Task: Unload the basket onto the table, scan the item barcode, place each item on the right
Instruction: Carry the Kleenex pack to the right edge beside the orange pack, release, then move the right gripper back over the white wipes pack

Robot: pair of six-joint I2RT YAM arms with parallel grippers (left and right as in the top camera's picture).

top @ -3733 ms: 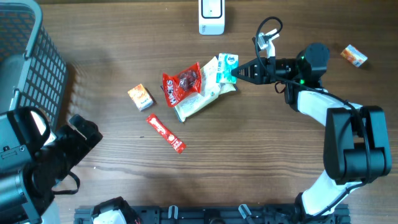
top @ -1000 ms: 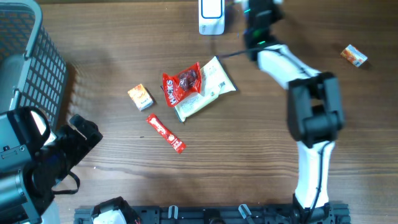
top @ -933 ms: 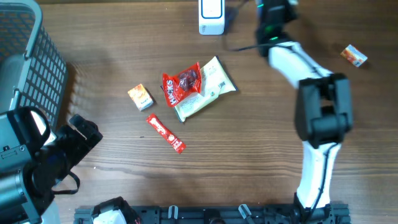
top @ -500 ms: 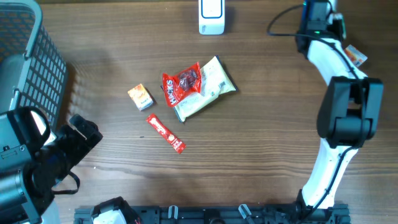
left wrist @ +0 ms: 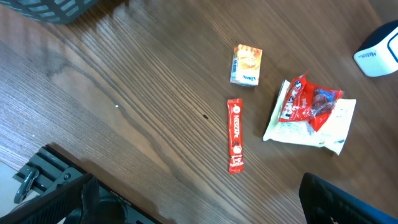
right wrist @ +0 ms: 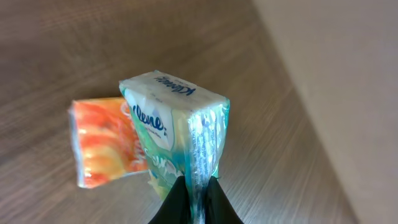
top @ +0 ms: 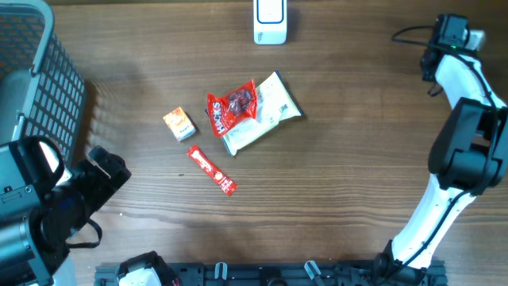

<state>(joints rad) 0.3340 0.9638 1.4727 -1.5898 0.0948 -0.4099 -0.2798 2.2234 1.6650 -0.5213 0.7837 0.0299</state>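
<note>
A: The tissue pack (right wrist: 177, 124) is pinched by its crimped end seam in the right hand (right wrist: 196, 194), whose fingers are shut tight on that thin fin of wrapper.

B: And it is carried at the far right of the counter (top: 357, 199), well apart from the scanner (top: 270, 20) at the far middle edge.

A: Just so. An orange packet (right wrist: 102, 149) is seen lying on the counter beneath it; whether the two are touching cannot be told.

B: How is this step best done?

A: No barcode is shown on the faces caught by the wrist view, but the pack just has to be set down by the orange packet. With only a seam gripped, the pack can be expected to swing. It is best moved slowly and lowered before it is let go beside that packet.

B: And the left hand (left wrist: 193, 186)?

A: It is spread wide with nothing in it, over the near left of the counter, well away from the pack.
</note>
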